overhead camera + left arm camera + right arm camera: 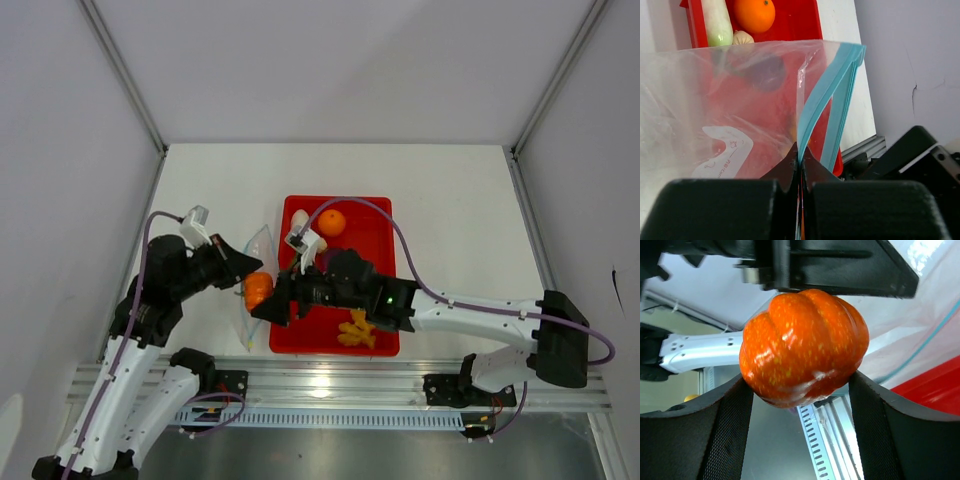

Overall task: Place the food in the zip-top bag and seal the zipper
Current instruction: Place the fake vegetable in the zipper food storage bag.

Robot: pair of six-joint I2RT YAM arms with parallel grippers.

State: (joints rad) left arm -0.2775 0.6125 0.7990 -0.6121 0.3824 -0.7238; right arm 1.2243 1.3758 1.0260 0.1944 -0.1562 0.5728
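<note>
White panel walls [330,60] are enclosing a white table [450,200] on three sides, and a ribbed aluminium rail [330,385] is running along the table edge nearest the arm bases. The red tray [380,225] is sitting mid-table, its long side pointing away from the rail. The zip-top bag [740,110] is standing just off the tray's left wall: clear, floppy, wrinkled film, faint white print low on one face, tray red showing through it. The left gripper [800,160] is pinching the bag's mouth edge, jaws fully together on the film. The right gripper [800,390], reaching across the tray's near-left corner, is gripping the pumpkin [802,347] between its two black fingers, spread wide to fit it. The pumpkin is hanging just left of the tray, against the bag; glossy orange, ribbed, yellow-flecked. Whether it is past the mouth, cannot tell. The orange [331,222] is lying in the tray's far half, the radish [716,22], white shading to pale green, along the tray's left wall beside it. The ginger [355,330], yellow and knobbly, is lying in the tray's near end. The onion [765,70] is showing dark purple through the film, inside the tray, with the garlic [742,37] next to the radish. The zipper [825,100], a thin pale-blue strip, is gaping apart above the pinch.
</note>
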